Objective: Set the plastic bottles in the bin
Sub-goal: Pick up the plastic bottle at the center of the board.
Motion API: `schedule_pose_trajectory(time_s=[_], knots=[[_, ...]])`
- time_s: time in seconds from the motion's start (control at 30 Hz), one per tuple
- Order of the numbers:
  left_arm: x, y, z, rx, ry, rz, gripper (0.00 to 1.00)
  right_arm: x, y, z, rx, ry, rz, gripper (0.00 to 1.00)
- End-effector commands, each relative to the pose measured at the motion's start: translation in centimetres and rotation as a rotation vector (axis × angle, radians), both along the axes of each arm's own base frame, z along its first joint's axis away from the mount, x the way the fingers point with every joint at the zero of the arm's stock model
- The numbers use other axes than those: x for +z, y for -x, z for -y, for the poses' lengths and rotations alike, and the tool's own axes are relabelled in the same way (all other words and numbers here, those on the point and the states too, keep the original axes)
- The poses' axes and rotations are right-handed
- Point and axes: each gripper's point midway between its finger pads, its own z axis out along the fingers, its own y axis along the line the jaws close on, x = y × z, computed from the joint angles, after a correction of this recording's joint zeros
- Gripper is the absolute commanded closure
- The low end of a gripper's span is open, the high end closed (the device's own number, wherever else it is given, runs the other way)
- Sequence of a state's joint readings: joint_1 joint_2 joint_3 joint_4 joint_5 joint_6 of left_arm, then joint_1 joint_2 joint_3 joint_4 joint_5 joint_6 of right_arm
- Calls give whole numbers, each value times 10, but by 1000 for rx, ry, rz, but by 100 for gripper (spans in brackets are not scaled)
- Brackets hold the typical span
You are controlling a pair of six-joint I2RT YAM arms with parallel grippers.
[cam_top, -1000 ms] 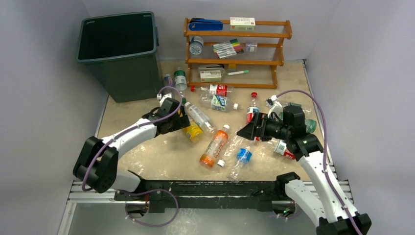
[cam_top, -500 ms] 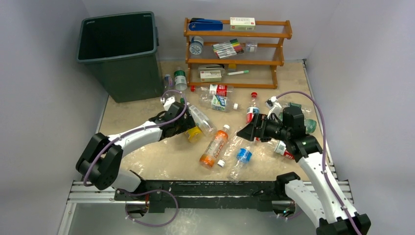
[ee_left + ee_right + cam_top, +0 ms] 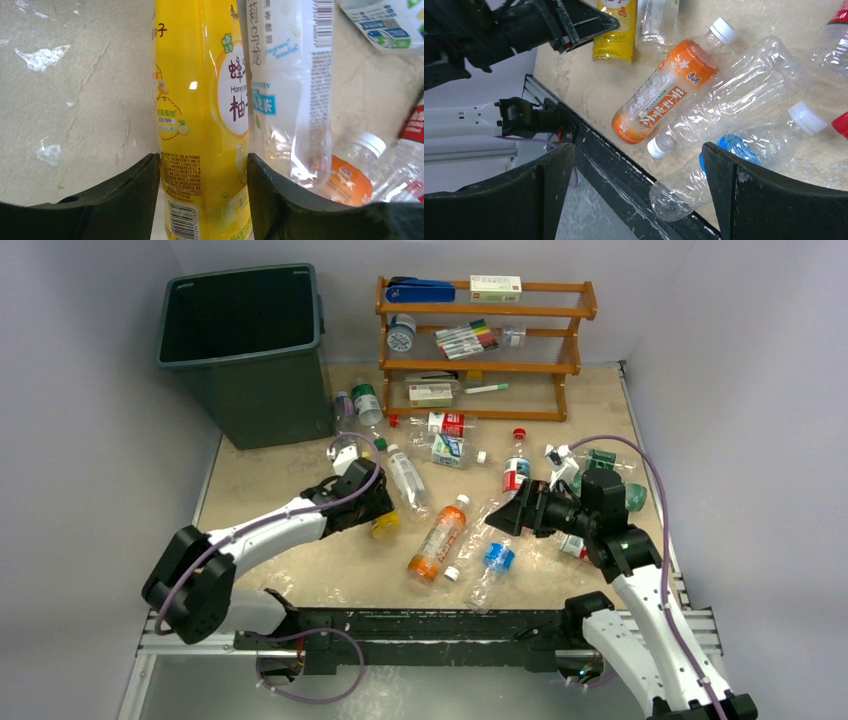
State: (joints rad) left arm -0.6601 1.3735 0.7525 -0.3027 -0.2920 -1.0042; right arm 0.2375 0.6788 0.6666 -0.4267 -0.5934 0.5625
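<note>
Glossy plastic bottles (image 3: 438,539) (matt bin (image 3: 270,400))

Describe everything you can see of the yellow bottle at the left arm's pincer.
The yellow bottle is plastic, wrapped in a glossy yellow label with a white oval, Chinese print and a barcode. It lies on its side on the beige table. The left pincer grips its two sides over the label. A clear bottle with a white label lies alongside, touching it. Its cap is out of view.

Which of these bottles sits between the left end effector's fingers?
The yellow bottle; the clear white-labelled bottle lies beside it, outside the left end effector.
</note>
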Motion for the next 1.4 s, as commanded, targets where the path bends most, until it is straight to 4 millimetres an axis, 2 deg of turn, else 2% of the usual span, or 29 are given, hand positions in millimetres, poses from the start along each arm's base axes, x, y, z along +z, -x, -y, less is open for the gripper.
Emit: schedule_pose_trajectory(time_s=[0.0,0.37,0.5,0.6,0.63,0.7,0.8,1.1,1.37], knots=[[27,8,-5,-1,6,59,57,2,3,-3,8,-27,9,0],[49,20,-13,-7,24,80,69,-1,4,-5,15,-42,10,0],[51,18,-7,-14,46,76,57,-2,4,-6,21,-46,12,0],[45,17,3,-22,86,61,46,-3,5,-7,27,-48,11,0],[42,16,6,-20,97,56,44,-3,6,-7,28,-48,12,0],[41,15,10,-15,119,56,48,-3,7,-6,28,-46,12,0],[48,12,9,-4,123,75,52,-4,9,-5,28,-43,12,0],[113,-4,0,-15,44,173,52,-7,9,-6,31,-51,7,0],[192,-32,2,-53,-21,296,51,-3,6,-6,33,-40,12,0]])
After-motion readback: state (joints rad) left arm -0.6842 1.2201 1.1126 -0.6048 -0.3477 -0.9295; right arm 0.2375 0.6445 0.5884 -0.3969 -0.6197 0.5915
